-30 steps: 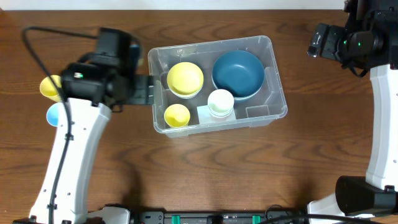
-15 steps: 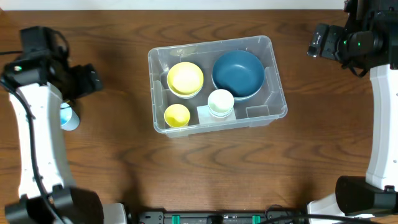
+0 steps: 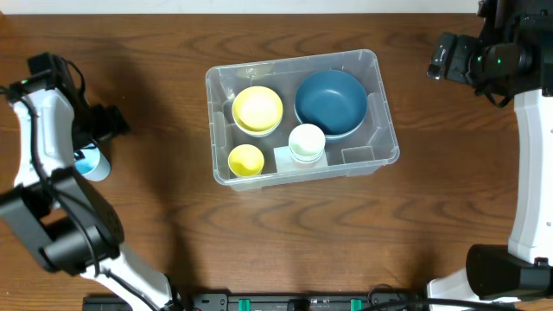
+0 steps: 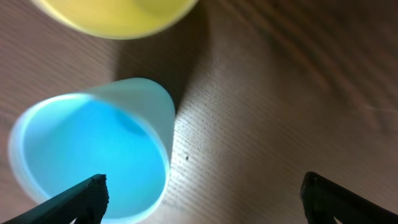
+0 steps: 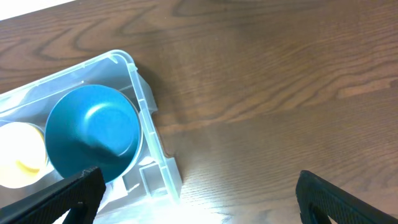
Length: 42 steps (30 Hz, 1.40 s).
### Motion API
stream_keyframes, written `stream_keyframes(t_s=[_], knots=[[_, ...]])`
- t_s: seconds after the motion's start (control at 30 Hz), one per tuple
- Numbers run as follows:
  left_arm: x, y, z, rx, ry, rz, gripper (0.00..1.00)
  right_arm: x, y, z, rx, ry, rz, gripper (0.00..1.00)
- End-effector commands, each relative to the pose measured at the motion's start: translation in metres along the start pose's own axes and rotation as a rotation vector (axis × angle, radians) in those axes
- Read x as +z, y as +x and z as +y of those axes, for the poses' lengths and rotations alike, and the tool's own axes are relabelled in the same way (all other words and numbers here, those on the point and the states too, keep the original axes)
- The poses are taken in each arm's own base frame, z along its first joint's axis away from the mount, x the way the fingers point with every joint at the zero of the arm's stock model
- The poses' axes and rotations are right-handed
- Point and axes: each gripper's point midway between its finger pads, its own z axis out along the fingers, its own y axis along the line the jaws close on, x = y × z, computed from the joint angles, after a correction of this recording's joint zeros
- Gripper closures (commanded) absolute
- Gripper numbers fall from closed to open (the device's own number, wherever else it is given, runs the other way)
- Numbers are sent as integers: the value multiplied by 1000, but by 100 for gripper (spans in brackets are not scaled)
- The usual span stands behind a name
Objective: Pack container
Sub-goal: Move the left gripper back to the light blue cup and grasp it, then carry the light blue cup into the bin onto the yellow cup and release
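The clear plastic container (image 3: 380, 95) sits mid-table and holds a dark blue bowl (image 3: 330, 102), a yellow bowl (image 3: 257, 109), a small yellow cup (image 3: 245, 160) and a white cup (image 3: 307, 142). It also shows in the right wrist view (image 5: 146, 109). A light blue cup (image 3: 92, 163) lies on its side at the far left, with a yellow cup (image 4: 118, 15) beside it. My left gripper (image 4: 202, 199) is open just above the light blue cup (image 4: 93, 152), one finger over its mouth. My right gripper (image 5: 196, 199) is open and empty, high at the container's right end.
Brown wooden table (image 3: 285, 233). The left arm (image 3: 43, 130) lies along the left edge, hiding the yellow cup from overhead. The right arm (image 3: 527, 147) runs down the right edge.
My left arm has swung from the container's left end out to the far left edge, and now hovers over the light blue cup. The right arm has not moved.
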Motion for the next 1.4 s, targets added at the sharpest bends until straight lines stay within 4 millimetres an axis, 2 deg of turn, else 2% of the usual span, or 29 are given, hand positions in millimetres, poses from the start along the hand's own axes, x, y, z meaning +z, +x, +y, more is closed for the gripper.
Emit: stream_keyframes(t_s=[0.0,0.03,0.07,0.17,0.2,0.23,0.27,0.3,0.53,0.63,0.77,0.87,0.97,1.07,1.23,1.37], knots=[[28,9,4,15,-25,81,0,-3,0,-2,19,1,-6,1],[34,10,4,16,-27,97,7,-3,0,-2,19,1,-6,1],[38,12,4,16,-29,109,18,-3,0,-2,19,1,-6,1],[48,15,4,17,-29,137,64,-3,0,-2,19,1,-6,1],[48,15,2,16,-22,141,76,-3,0,-2,20,1,-6,1],[48,16,2,16,-19,142,81,-3,0,-2,20,1,-7,1],[48,16,1,16,-15,142,91,-3,0,-2,20,1,-7,1],[48,17,0,16,-9,147,94,-3,0,-2,20,1,-7,1],[43,25,-9,11,48,182,94,-3,0,-2,20,1,-6,1],[35,30,-19,11,100,194,94,-3,0,-2,19,1,-6,1],[14,31,-33,27,155,167,94,-3,0,-2,19,1,-6,1],[-11,31,-45,62,173,106,94,-3,0,-2,20,1,-6,1],[-45,35,-68,127,229,26,94,-3,0,-2,20,1,-6,1],[-84,47,-95,223,281,-65,94,-3,0,-2,20,1,-6,1],[-144,92,-145,463,352,-192,94,-3,0,-2,20,1,-6,1],[-172,141,-187,719,407,-244,94,-3,0,-2,20,1,-7,1]])
